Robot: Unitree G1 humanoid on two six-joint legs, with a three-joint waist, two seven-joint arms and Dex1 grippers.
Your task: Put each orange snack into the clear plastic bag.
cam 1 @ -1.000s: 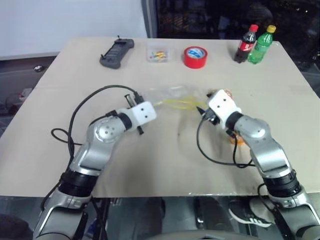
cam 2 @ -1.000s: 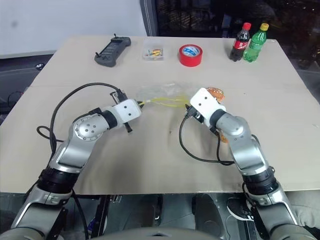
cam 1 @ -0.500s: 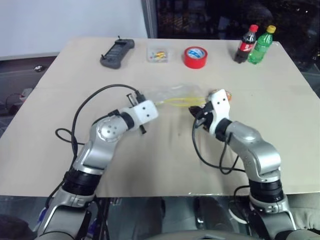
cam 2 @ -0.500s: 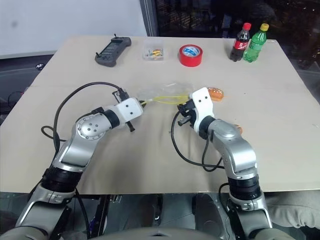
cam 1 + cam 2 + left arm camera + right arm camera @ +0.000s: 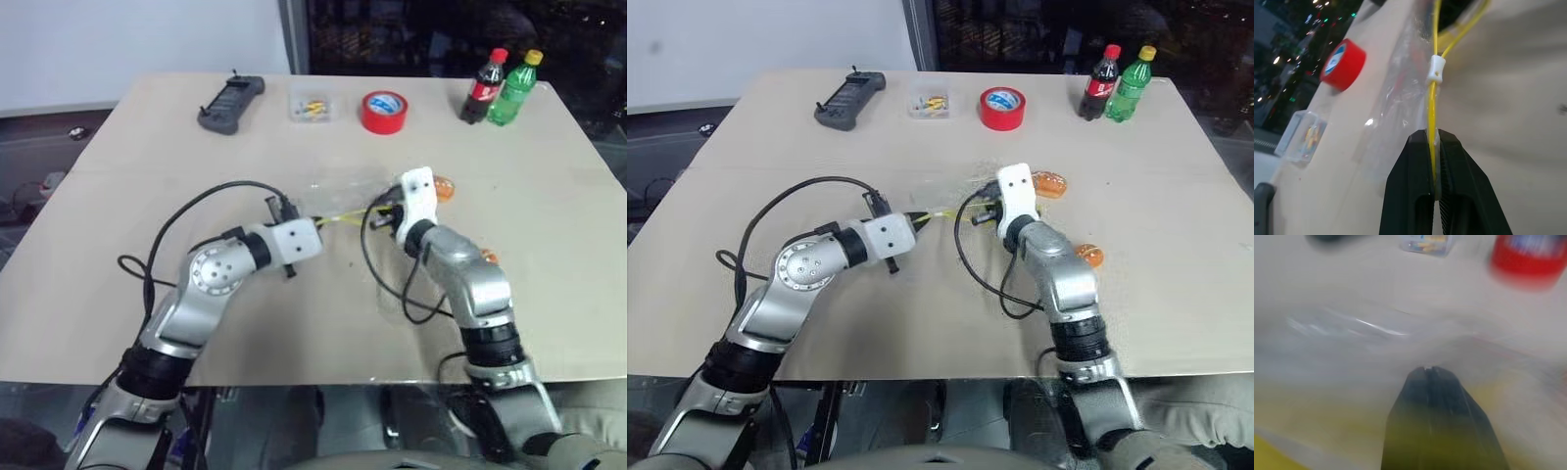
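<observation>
Left gripper (image 5: 1434,147) clamped on yellow seal strip (image 5: 1432,105) of clear plastic bag (image 5: 1400,93), mid-table; right gripper (image 5: 1430,374) pinched together against bag film, whether gripping it unclear; both orange snacks (image 5: 1049,183) (image 5: 1087,256) outside bag, on table (image 5: 1176,196) by right arm; neither bagged; all placing left.

Quick count: two orange snacks, one (image 5: 1049,183) up by the bag and another (image 5: 1088,256) nearer the edge. One clear plastic bag (image 5: 338,196), one red tape roll (image 5: 1002,107), two bottles (image 5: 1097,82) (image 5: 1128,83), one little clear box (image 5: 928,102), one black handheld device (image 5: 848,99).
</observation>
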